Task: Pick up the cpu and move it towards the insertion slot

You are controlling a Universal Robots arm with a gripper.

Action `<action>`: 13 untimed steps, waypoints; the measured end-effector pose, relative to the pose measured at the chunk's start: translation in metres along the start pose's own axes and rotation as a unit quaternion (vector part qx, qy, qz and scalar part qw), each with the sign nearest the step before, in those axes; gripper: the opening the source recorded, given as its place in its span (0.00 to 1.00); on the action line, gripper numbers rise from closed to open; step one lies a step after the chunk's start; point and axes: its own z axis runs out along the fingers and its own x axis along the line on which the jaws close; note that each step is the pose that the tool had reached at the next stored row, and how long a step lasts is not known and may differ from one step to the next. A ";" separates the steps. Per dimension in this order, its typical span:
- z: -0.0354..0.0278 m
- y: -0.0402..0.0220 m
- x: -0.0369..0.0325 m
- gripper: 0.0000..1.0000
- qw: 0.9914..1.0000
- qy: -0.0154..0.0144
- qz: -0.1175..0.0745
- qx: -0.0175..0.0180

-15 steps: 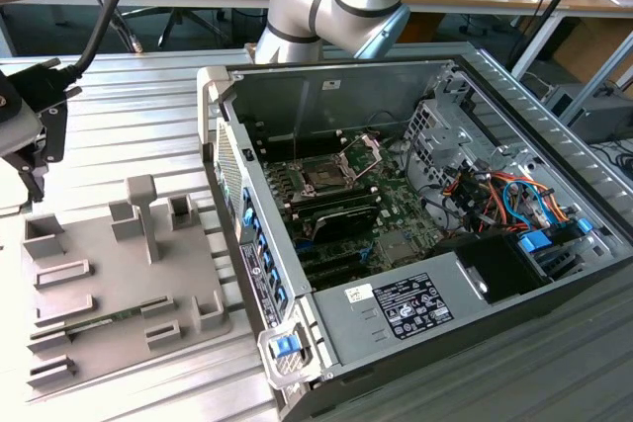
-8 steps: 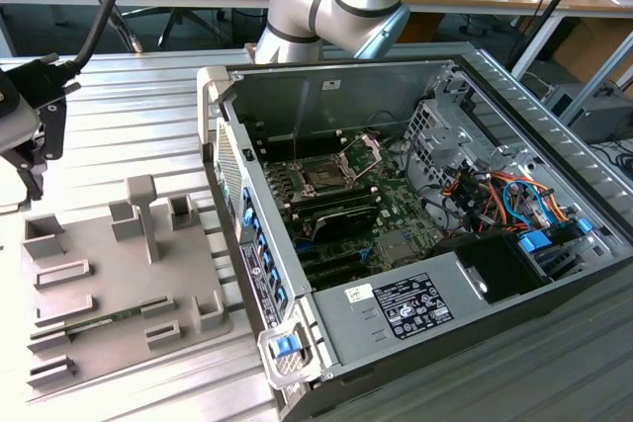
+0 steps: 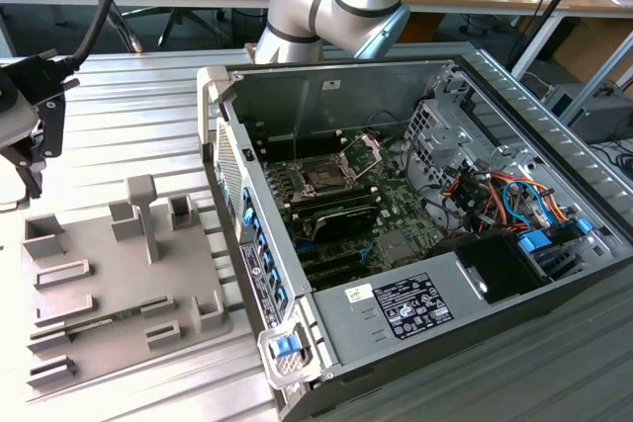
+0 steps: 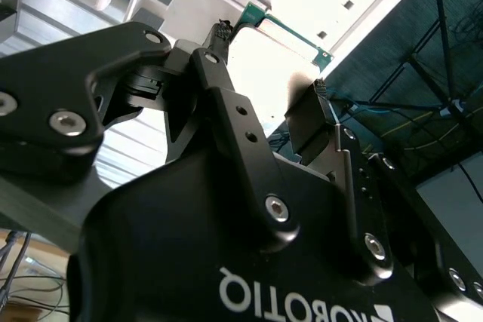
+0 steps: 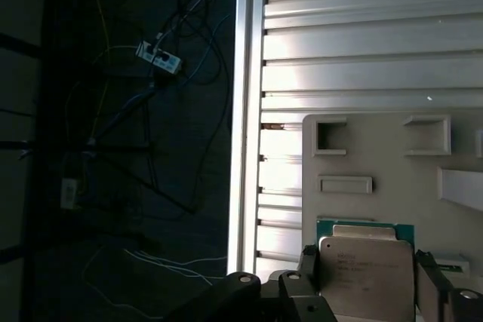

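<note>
**Gripper [image 4: 272, 58] pinches the cpu [image 5: 366, 273] by its edges, well apart from the socket**

The gripper is closed on the cpu, its two black metal fingers [image 4: 234, 118] pressing on opposite edges of the chip. That leaves the flat faces free, probably so the delicate underside goes untouched. In the first wrist view the cpu is a thin square with a pale, matte silvery cap, and a sliver of green substrate shows along one side.

In the exterior view the gripper hangs at the far left, above the far corner of the grey tray [image 3: 109, 274]. The tray is a dull moulded plastic plate with raised blocks and shallow pockets shaped to keep parts from sliding. It lies on the ribbed aluminium bench [image 3: 138, 116], whose long grooves catch the light.

Further to the exterior view's right, the open computer case [image 3: 326, 96] lies on its side so the green circuit board [image 3: 396, 214] faces upward. The insertion slot [image 3: 329, 175] sits on that board. It is a dark square inside a shiny steel frame, and the frame stands hinged open to receive the chip. Orange and blue cables [image 3: 504, 195] bundle at the case's right.
</note>
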 end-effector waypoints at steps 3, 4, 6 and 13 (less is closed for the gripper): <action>-0.0020 0.0001 0.0000 0.55 1.000 0.000 0.000 0.000; -0.0025 0.0001 0.0000 0.55 1.000 0.000 0.000 0.000; -0.0031 0.0001 0.0000 0.55 1.000 0.000 0.000 0.000; -0.0085 0.0003 0.0000 0.55 1.000 0.000 0.000 0.000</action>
